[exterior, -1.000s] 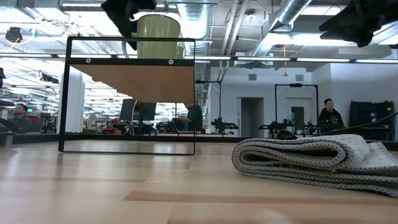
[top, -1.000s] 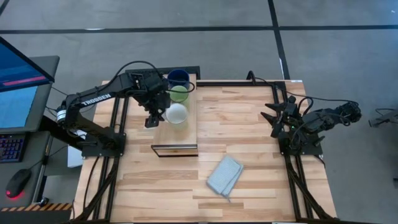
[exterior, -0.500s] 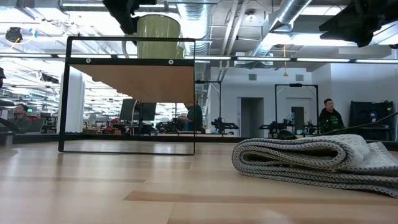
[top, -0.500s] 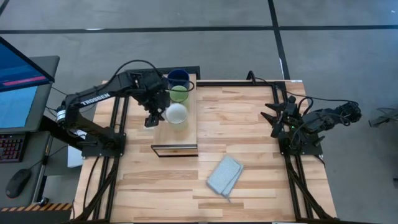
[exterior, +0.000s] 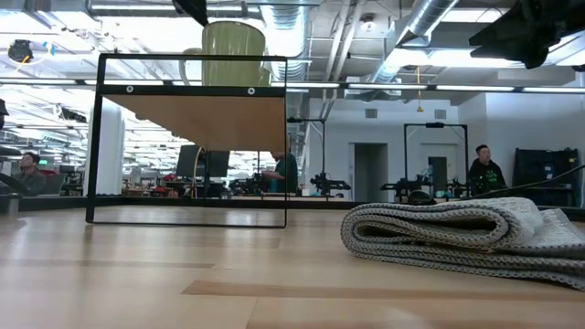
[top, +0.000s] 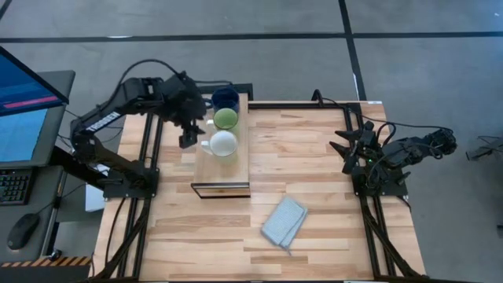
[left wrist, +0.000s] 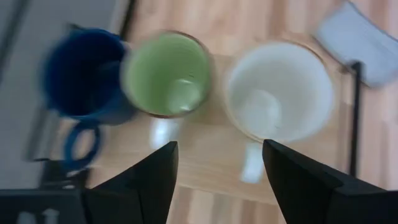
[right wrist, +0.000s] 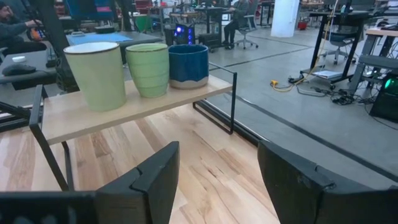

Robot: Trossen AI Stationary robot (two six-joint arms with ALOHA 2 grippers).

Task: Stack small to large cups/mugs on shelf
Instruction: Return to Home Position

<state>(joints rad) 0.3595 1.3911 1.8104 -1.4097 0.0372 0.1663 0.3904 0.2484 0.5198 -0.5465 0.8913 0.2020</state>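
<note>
Left gripper has backed off the white mug toward its base, fingers wide apart and empty. Blue mug, green mug and white mug stand in a row on the shelf. Placement looks done, only homing remains. Right gripper is parked at the right edge, fingers apart, holding nothing.

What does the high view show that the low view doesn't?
Only the high view: the dark blue mug and green mug clearly, plus both arms whole, with the open left claw beside the shelf and the right claw parked at the table's right edge. Only the low view: people in the room behind. Both: the white mug, the shelf and the folded cloth.
</note>
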